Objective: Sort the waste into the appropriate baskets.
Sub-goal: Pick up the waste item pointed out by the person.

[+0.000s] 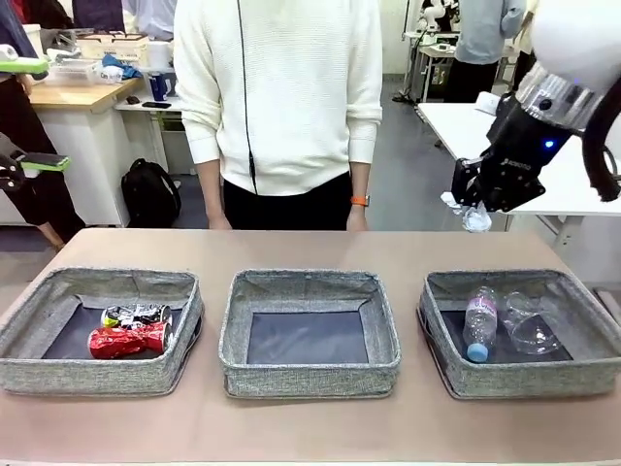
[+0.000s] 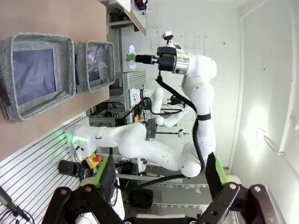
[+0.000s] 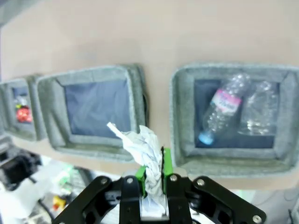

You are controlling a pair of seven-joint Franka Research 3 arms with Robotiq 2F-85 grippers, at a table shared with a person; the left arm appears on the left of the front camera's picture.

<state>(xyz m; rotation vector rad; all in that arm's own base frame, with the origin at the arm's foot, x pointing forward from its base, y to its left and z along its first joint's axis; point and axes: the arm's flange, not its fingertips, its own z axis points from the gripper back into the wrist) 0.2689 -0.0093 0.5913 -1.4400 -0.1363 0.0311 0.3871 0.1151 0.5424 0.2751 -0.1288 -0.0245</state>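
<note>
High above the table's far right, my right gripper (image 1: 472, 202) (image 3: 153, 169) is shut on the crumpled white paper ball (image 1: 476, 217) (image 3: 142, 147), which sticks out past its green pads. Three grey woven baskets stand in a row. The left basket (image 1: 97, 374) holds a crushed dark printed can (image 1: 136, 315) and a crushed red can (image 1: 128, 340). Nothing lies in the middle basket (image 1: 310, 374) (image 3: 96, 142). In the right basket (image 1: 524, 379) (image 3: 233, 163) lie a clear bottle with a blue cap (image 1: 480, 323) (image 3: 222, 109) and a clear cup (image 1: 529, 325) (image 3: 259, 109). My left gripper (image 2: 159, 171) is open with nothing in it, off to the side of the table.
A person in a white sweater (image 1: 281, 97) stands at the far edge of the table, hands down. Bare brown tabletop (image 1: 310, 248) runs behind and in front of the baskets. A white table (image 1: 466, 121) stands behind at the right.
</note>
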